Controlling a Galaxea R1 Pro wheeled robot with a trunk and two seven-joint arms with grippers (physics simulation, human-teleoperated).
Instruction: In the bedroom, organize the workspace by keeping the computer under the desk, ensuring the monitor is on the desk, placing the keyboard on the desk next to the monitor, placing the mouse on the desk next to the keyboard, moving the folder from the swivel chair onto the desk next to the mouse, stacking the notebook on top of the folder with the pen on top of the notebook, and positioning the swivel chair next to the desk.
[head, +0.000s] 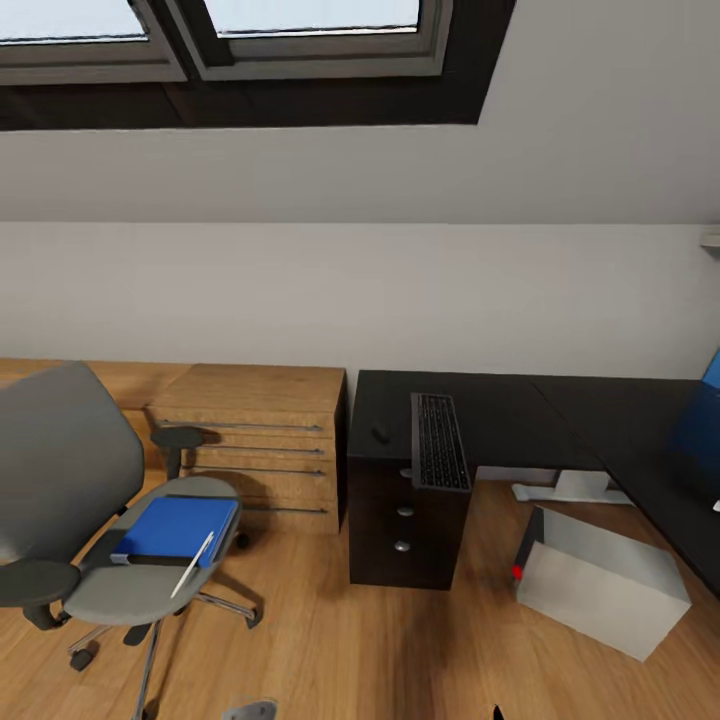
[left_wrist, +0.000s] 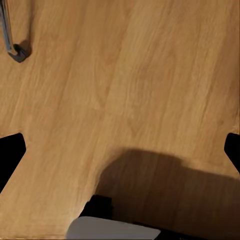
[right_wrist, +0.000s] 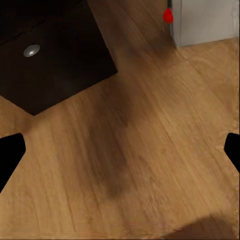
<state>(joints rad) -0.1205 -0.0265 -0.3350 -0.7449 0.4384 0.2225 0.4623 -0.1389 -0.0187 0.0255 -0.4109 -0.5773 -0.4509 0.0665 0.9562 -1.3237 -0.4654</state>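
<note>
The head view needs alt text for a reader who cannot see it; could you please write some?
A grey swivel chair on a wooden floor carries a blue folder with a white pen lying across it. Beside it, past a wooden drawer unit, a black desk holds a keyboard and mouse. A grey computer case sits on the floor by the desk.

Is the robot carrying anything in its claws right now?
No. Both claws, left and right, hang open over bare wood floor with nothing between their fingers.

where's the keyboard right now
In the head view the keyboard lies on the dark desk, at its left end above the drawer unit, with the mouse just to its left.
</note>
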